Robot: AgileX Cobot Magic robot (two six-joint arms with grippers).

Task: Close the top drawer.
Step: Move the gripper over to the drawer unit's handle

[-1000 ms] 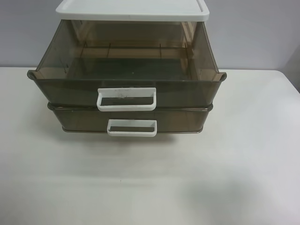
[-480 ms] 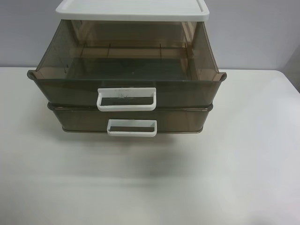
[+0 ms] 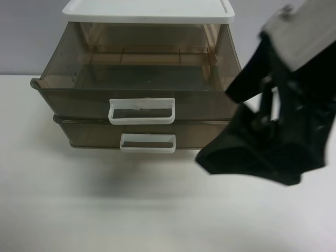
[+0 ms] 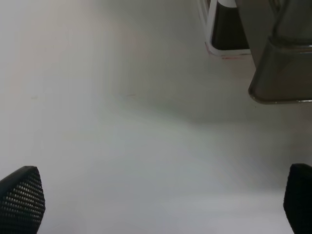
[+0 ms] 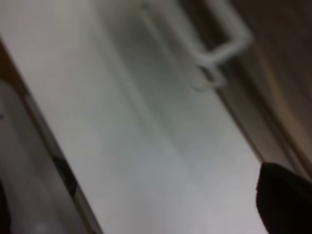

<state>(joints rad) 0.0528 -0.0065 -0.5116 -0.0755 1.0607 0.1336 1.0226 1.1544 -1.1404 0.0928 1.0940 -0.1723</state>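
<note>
- Pulled well out from under the white lid (image 3: 147, 10): the top drawer (image 3: 142, 94), its front about over the lower drawer's. Empty by the look of it, with the scuffed white handle (image 3: 141, 110) facing the camera in the exterior high view.
- Pulled out too: the lower drawer, its clean handle (image 3: 147, 143) just below the scuffed one.
- All standing on a white bench (image 3: 79, 199).
- Large, dark and blurred above the bench: the arm at the exterior high view's right (image 3: 273, 136), covering the top drawer's corner in that view. No contact visible.
- Apart: the left pincer (image 4: 158, 202), fingertips (image 4: 22, 200) at opposite edges of the left wrist view. Nothing between them but bare bench, and a brown drawer corner near but untouched.
- Apart too: the right pincer (image 5: 282, 204), a dark tip at either edge of a smeared right wrist view, both handles ahead.
- Step in hand, as a judgement: the approach, with no pushing begun.
- Next move, likely: set a pincer squarely against the top drawer's front, at or near the scuffed handle, then push straight back until shut.
- Worth watching: an off-centre push could skew the drawer or slide the whole cabinet across the bench. Best to keep clear of the clean handle too.
</note>
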